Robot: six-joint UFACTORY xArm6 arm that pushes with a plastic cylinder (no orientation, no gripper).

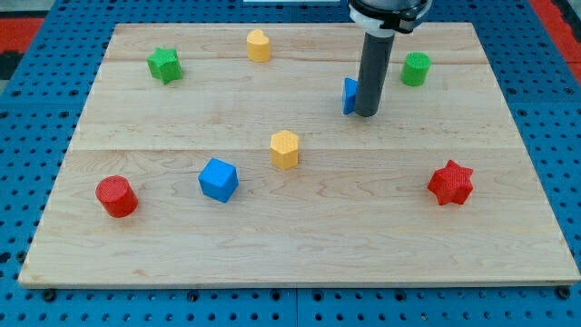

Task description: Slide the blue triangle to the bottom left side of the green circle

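Eight blocks can be counted on the wooden board (300, 254), and the blue triangle (349, 95) is found in the upper right part, mostly hidden behind the rod, so its shape is only half made out tbh. My tip (367, 113) is planted right against the triangle's right side, touching it or near enough. No gripper is fitted, so nothing is held or clamped; the block can only be shoved. The green circle (416, 69) is seen up and to the right of the triangle, near but apart. The step in hand looks like the final nudging, since the triangle is pretty much lower-left of the circle already. Next, probably only a small corrective push is needed, if any.
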